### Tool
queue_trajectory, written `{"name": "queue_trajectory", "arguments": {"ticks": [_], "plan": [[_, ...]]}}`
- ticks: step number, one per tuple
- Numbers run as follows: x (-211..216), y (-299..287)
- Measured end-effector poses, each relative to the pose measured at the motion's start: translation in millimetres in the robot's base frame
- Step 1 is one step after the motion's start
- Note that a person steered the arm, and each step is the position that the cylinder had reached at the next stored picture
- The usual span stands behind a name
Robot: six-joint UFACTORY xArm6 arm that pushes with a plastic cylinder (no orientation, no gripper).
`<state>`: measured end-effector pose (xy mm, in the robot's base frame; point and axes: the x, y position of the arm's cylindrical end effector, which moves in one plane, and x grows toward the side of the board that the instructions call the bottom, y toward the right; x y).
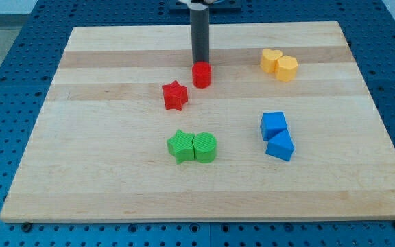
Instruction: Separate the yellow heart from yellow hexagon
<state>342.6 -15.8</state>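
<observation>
The yellow heart (271, 60) and the yellow hexagon (287, 68) sit touching each other at the view's upper right of the wooden board (115, 192), heart on the left. My tip (200, 64) is at the view's top centre, right behind the red cylinder (201, 75) and touching or almost touching it. The tip is well to the left of the yellow pair.
A red star (174, 95) lies left and below the red cylinder. A green star (180, 146) and a green cylinder (205, 147) touch at the centre bottom. A blue cube (273, 125) and a blue triangular block (280, 147) touch at the right.
</observation>
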Motion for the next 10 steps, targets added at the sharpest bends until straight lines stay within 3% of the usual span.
{"name": "queue_trajectory", "arguments": {"ticks": [1, 2, 3, 4, 5, 6, 10], "plan": [[34.1, -6.3], [33.7, -6.3], [-35.2, -15.5], [-30.7, -78.4], [1.6, -124.8], [58.6, -107.4], [58.5, -71.9]]}}
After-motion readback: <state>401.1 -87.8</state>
